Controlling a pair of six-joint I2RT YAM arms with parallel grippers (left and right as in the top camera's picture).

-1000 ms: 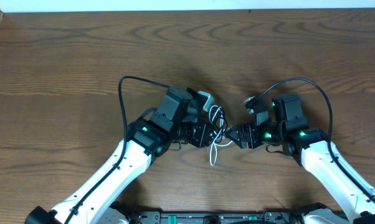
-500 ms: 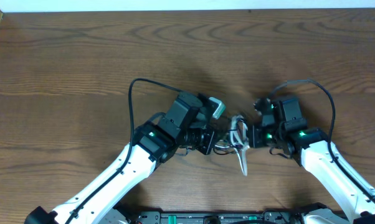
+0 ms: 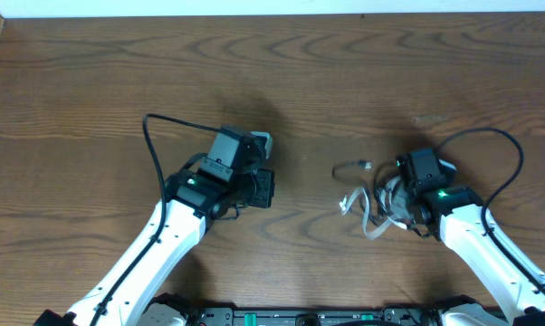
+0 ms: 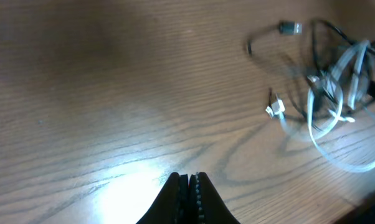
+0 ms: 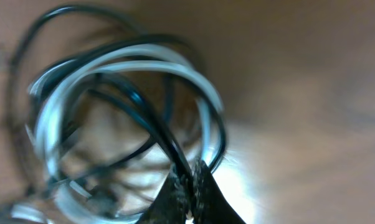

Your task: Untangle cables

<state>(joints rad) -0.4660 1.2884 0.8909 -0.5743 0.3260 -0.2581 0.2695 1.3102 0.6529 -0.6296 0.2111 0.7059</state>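
The cables (image 3: 370, 220) lie as one tangle of white and black loops right of the table's middle, with a small black plug end (image 3: 361, 165) trailing out to the upper left. My right gripper (image 3: 392, 201) sits at the tangle's right side, shut on a black cable (image 5: 156, 134) that runs into its jaws; white loops (image 5: 122, 59) curl around it. My left gripper (image 3: 272, 188) is well left of the tangle, shut and holding nothing (image 4: 187, 182). From the left wrist the cables (image 4: 327, 93) show blurred at far right, a white plug (image 4: 275, 110) pointing left.
Bare wooden table (image 3: 282, 81) surrounds both arms. Thick black arm wires arc over the left wrist (image 3: 155, 131) and the right wrist (image 3: 499, 145). A pale wall edge runs along the far side.
Both grippers were at the tangle in the middle. My right gripper has shut on it and dragged it right. My left arm has pulled back left, away from the cables.
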